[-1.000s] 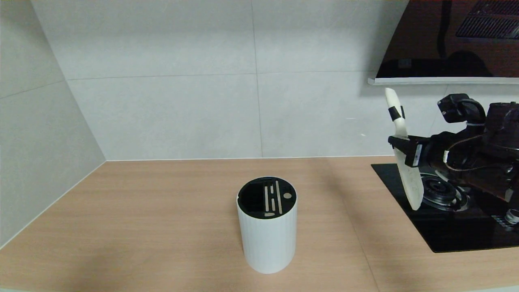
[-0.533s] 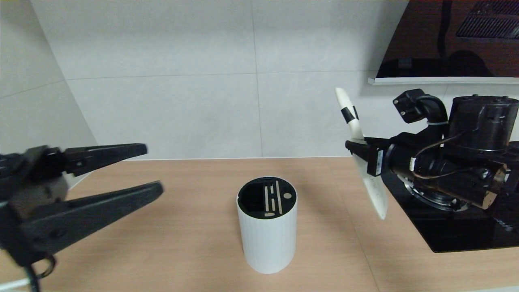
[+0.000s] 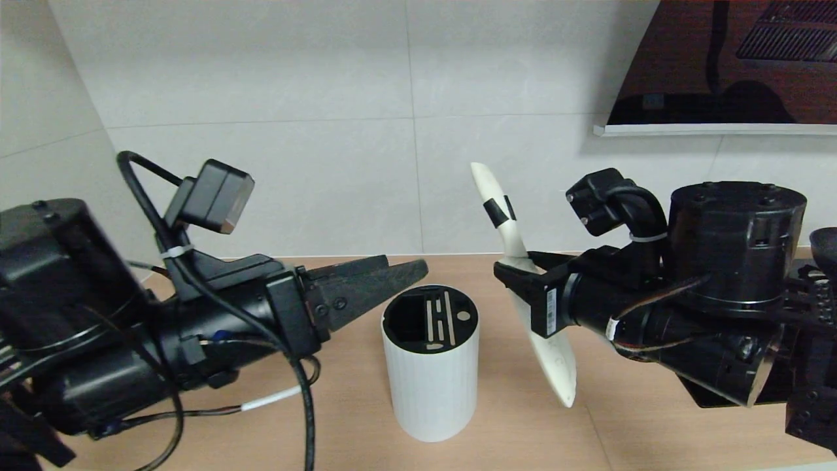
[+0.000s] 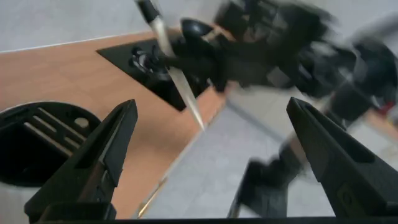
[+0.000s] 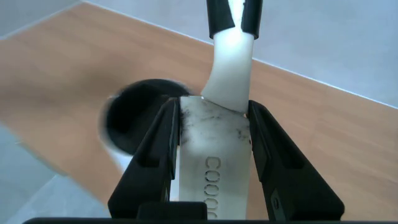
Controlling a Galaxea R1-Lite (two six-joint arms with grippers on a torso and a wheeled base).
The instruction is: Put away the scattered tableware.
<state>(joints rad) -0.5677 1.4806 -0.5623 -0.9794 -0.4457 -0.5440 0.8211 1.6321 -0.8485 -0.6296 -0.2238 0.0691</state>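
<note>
Holding the knife (image 3: 554, 366) by the top of its blade, just under the handle, my right gripper (image 3: 523, 288) is clamped on it. The handle is up and the tip down, with the whole knife tilted a little. It hangs in the air just to the right of the knife holder (image 3: 431, 379), apart from it, with the tip lower than the holder's rim. The holder stands upright on the worktop (image 3: 353, 418), toward the front edge and about midway along it. My left gripper (image 3: 386, 275) comes in from the holder's other side near the rim, its fingers spread wide and gripping nothing.

The step, as I judge it, is handing the knife over to my open left gripper, before sheathing the blade in one of the slots (image 3: 439, 318) in the black top. To sheathe it well afterwards I must first lift — the tip has to clear the rim before I carry it across. Then I should bring the blade upright and turn my wrist until its flat runs along the chosen slot. The longest one looks a fair match, though from here I can't be sure of its width. I should lower slowly and stop if the holder rocks. It is tall and looks light, so a sideways nudge could tip it — and my left gripper is passing just above the rim to take the knife. My right gripper should release only once my left has closed on the knife.
</note>
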